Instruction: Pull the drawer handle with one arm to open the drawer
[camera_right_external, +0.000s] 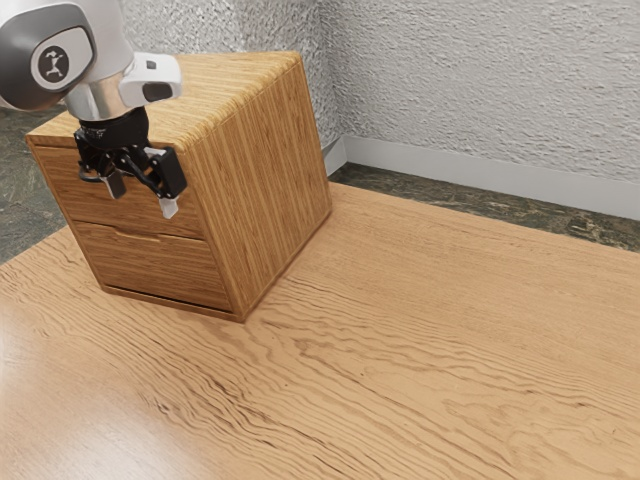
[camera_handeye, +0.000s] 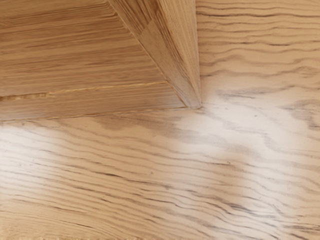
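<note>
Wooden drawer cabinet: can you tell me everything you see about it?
The wooden drawer cabinet is a boxy, light-brown block with wavy grain. Its front has two stacked drawers, the upper drawer and the lower drawer, both looking shut and flush. It stands upright on the wooden table, toward the exterior view's left. The black gripper hangs open right in front of the upper drawer; whether it touches is hard to tell.
</note>
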